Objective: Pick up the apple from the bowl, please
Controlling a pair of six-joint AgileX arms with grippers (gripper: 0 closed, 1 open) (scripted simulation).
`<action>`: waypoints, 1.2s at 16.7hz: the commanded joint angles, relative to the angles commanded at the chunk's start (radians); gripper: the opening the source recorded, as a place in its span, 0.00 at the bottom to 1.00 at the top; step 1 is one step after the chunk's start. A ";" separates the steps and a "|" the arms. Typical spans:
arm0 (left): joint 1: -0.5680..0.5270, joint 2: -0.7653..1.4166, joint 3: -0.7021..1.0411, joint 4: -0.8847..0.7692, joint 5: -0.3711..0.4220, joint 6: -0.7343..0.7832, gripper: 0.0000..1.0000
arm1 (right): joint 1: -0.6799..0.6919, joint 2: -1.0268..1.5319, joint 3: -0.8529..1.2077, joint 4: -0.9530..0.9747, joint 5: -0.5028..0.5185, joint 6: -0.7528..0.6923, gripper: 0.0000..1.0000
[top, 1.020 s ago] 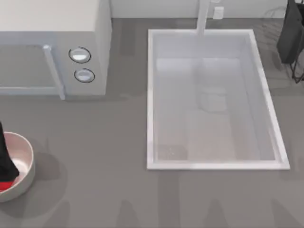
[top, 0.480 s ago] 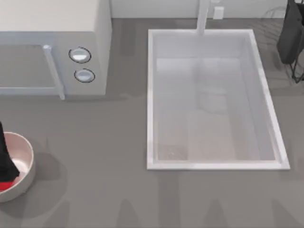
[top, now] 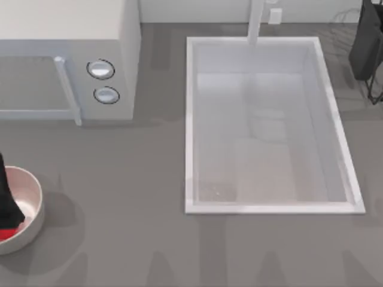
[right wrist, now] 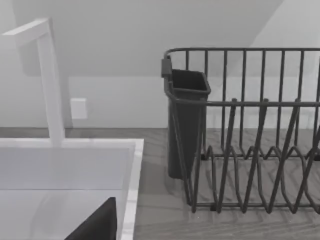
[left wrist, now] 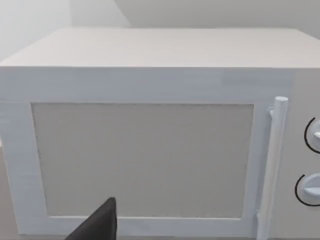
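Although the big white box-shaped microwave and the pale rectangular sink dominate the top view, the round off-white bowl sits at the table's left edge, the small smooth bright-red apple inside. It likely handles light, rigid, slippery; grip its widest middle. The left arm's gripper hangs over it, its grip impossible to tell. The wrist views show the microwave door and a dark wire rack.

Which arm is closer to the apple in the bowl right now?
Left. The left arm reaches over the bowl at the table's left edge, right above the apple. The right gripper sits far across, near the sink and dish rack.
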State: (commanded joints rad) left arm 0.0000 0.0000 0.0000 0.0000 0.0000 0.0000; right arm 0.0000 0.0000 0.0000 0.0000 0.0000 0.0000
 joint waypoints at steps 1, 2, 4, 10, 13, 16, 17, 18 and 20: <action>0.000 0.000 0.000 0.000 0.000 0.000 1.00 | 0.000 0.000 0.000 0.000 0.000 0.000 1.00; 0.000 0.000 0.000 0.000 0.000 0.000 1.00 | 0.000 0.000 0.000 0.000 0.000 0.000 1.00; 0.000 0.000 0.000 0.000 0.000 0.000 1.00 | 0.000 0.000 0.000 0.000 0.000 0.000 1.00; 0.004 0.066 0.057 -0.061 0.000 0.005 1.00 | 0.000 0.000 0.000 0.000 0.000 0.000 1.00; 0.012 0.223 0.176 -0.190 0.000 0.015 1.00 | 0.000 0.000 0.000 0.000 0.000 0.000 1.00; 0.023 0.460 0.335 -0.362 0.000 0.029 1.00 | 0.000 0.000 0.000 0.000 0.000 0.000 1.00; 0.027 0.550 0.393 -0.425 0.000 0.034 1.00 | 0.000 0.000 0.000 0.000 0.000 0.000 1.00; 0.031 0.642 0.452 -0.489 0.000 0.040 1.00 | 0.000 0.000 0.000 0.000 0.000 0.000 1.00; 0.039 0.832 0.572 -0.618 0.000 0.050 1.00 | 0.000 0.000 0.000 0.000 0.000 0.000 1.00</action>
State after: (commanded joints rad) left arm 0.0394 0.8316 0.5721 -0.6183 0.0000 0.0502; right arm 0.0000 0.0000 0.0000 0.0000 0.0000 0.0000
